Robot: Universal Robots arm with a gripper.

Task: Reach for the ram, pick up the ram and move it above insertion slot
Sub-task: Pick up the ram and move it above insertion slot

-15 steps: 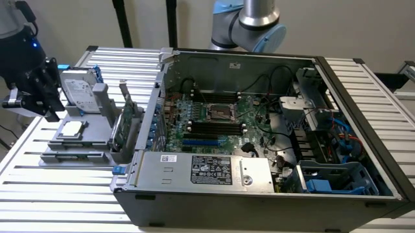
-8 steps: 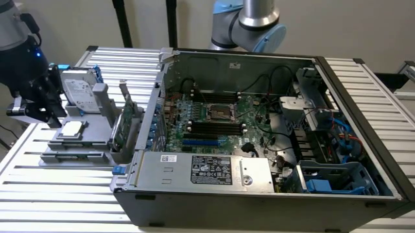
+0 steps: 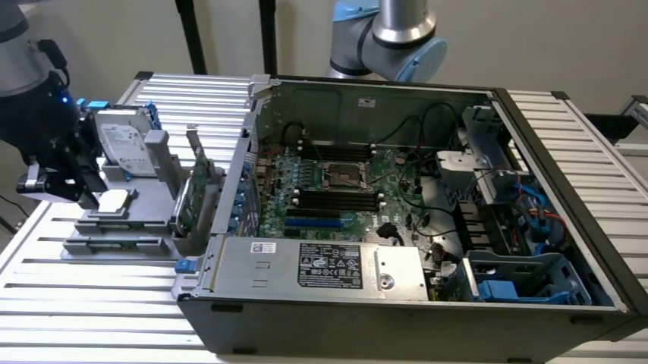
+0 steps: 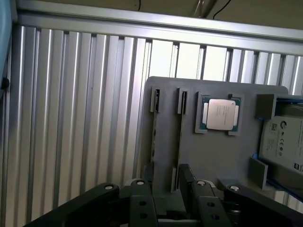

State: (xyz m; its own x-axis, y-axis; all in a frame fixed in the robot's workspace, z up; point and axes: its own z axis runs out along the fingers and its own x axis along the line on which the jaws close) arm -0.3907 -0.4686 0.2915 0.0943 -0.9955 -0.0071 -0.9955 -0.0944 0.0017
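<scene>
The ram (image 4: 179,142) shows edge-on as a thin dark strip standing in a slot of the grey holder (image 4: 213,161). A second similar strip (image 4: 154,142) stands in the slot beside it. My gripper (image 4: 168,182) hangs just above the holder, open, with its black fingers (image 4: 188,174) either side of the strips' near ends. In the exterior view the gripper (image 3: 86,197) is at the far left over the holder (image 3: 117,227). Long dark memory slots (image 3: 335,201) lie on the motherboard inside the open computer case (image 3: 405,303).
On the holder sit a silver processor chip (image 4: 220,113), a silver-labelled hard drive with blue rails (image 3: 127,148) and an upright green expansion card (image 3: 194,193). The case wall (image 3: 243,174) rises between holder and motherboard. Cables and a drive cage (image 3: 506,189) crowd the case's right.
</scene>
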